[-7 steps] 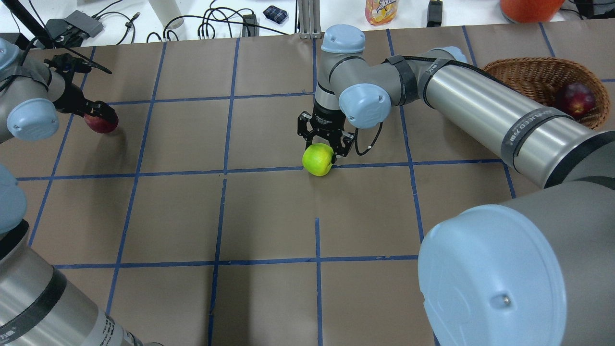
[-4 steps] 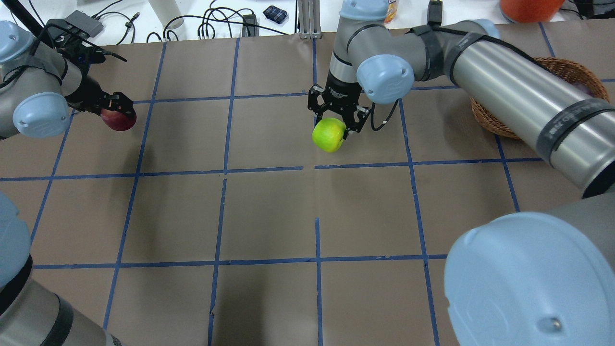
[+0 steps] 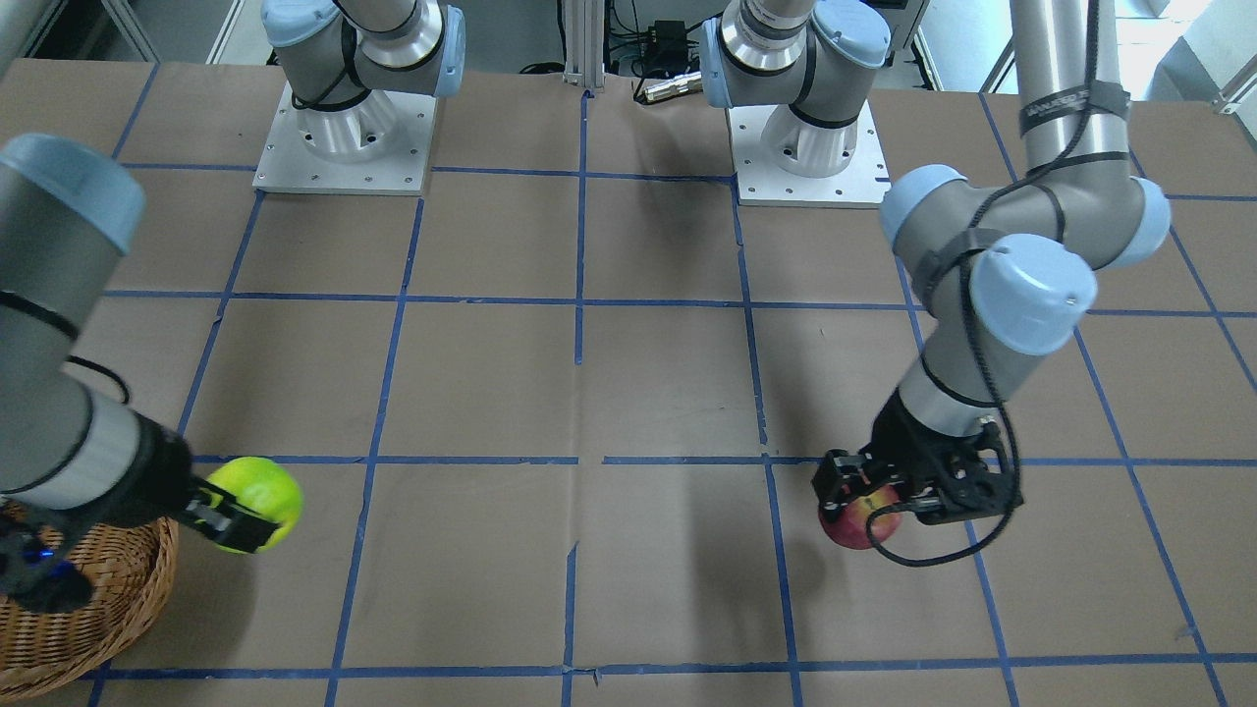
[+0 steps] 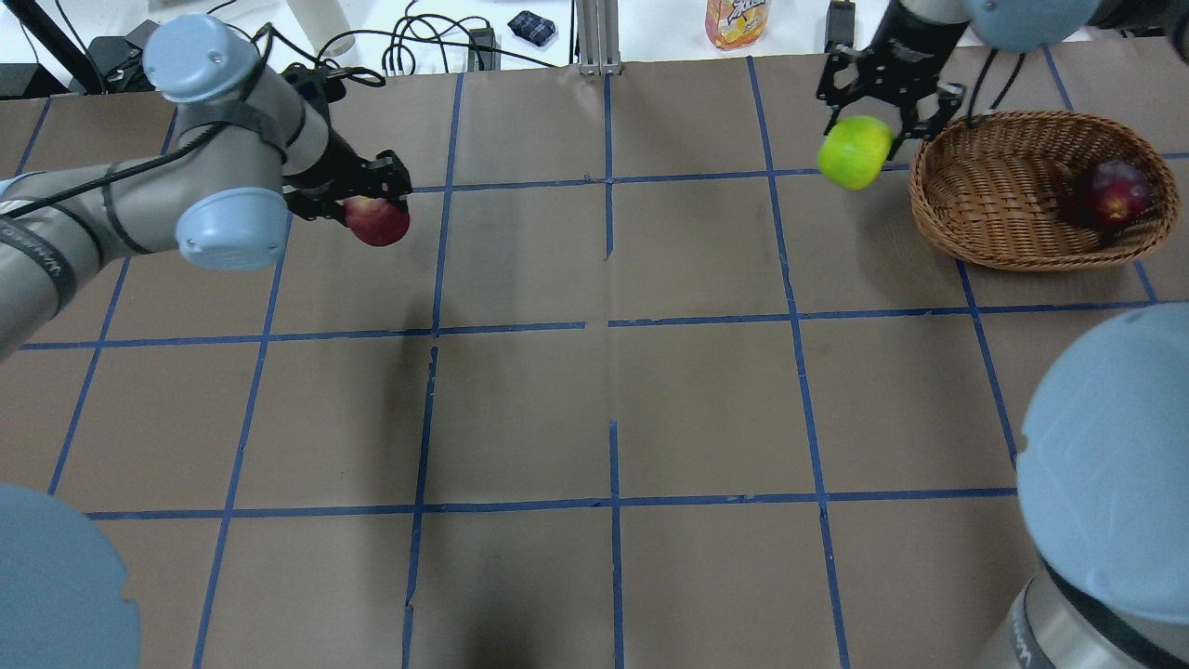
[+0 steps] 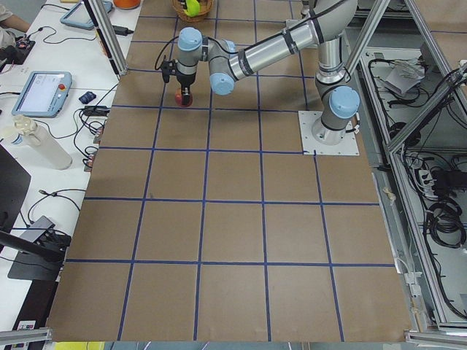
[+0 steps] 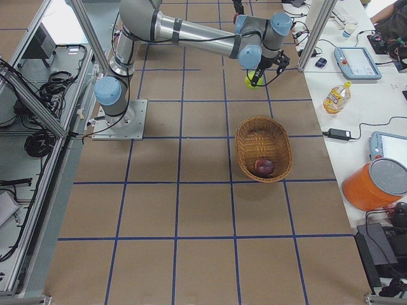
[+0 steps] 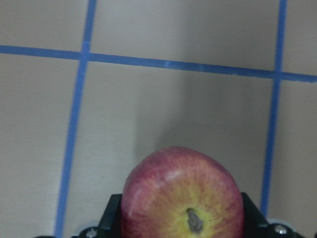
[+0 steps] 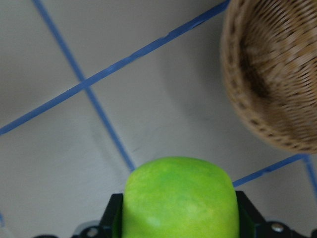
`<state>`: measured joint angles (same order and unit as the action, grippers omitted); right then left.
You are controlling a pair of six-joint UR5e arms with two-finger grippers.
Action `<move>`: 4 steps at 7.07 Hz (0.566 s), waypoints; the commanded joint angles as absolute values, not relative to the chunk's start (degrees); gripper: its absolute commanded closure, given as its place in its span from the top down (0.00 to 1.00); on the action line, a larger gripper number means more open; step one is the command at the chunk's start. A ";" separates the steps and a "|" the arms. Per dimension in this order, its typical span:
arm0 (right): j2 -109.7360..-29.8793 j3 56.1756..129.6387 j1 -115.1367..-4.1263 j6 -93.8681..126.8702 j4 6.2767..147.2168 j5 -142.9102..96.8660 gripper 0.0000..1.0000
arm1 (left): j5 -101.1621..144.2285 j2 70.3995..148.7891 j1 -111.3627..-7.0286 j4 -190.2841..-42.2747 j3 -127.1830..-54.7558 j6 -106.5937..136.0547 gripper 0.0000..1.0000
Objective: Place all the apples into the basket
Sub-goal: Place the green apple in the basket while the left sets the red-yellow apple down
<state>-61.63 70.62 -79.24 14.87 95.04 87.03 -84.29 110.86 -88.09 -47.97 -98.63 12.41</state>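
My right gripper (image 4: 873,121) is shut on the yellow-green apple (image 4: 855,151) and holds it in the air just left of the wicker basket (image 4: 1003,223). The apple fills the bottom of the right wrist view (image 8: 178,198), with the basket (image 8: 277,79) at upper right. The dark maroon apple (image 4: 1111,190) lies in the basket's right end. My left gripper (image 4: 372,200) is shut on the red apple (image 4: 377,221) and holds it above the table at the far left; it also shows in the left wrist view (image 7: 182,196).
Beyond the table's far edge lie cables (image 4: 409,46), a drink bottle (image 4: 736,20) and an orange container (image 4: 1022,17). The brown table (image 4: 613,409) carries a blue tape grid. The arm bases (image 3: 344,137) stand at the robot's side.
My right gripper has carried the yellow-green apple up and right, from the table's middle to beside the basket. My left gripper has carried the red apple rightward.
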 commanded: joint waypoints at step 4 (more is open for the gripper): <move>-53.46 69.25 -65.84 -24.64 104.64 99.14 0.00 | -89.35 118.29 -111.15 -37.97 -99.14 46.66 0.43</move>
<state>-56.38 68.90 -67.67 -17.24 99.73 97.54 -86.00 116.78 -107.34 -39.26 -98.88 43.37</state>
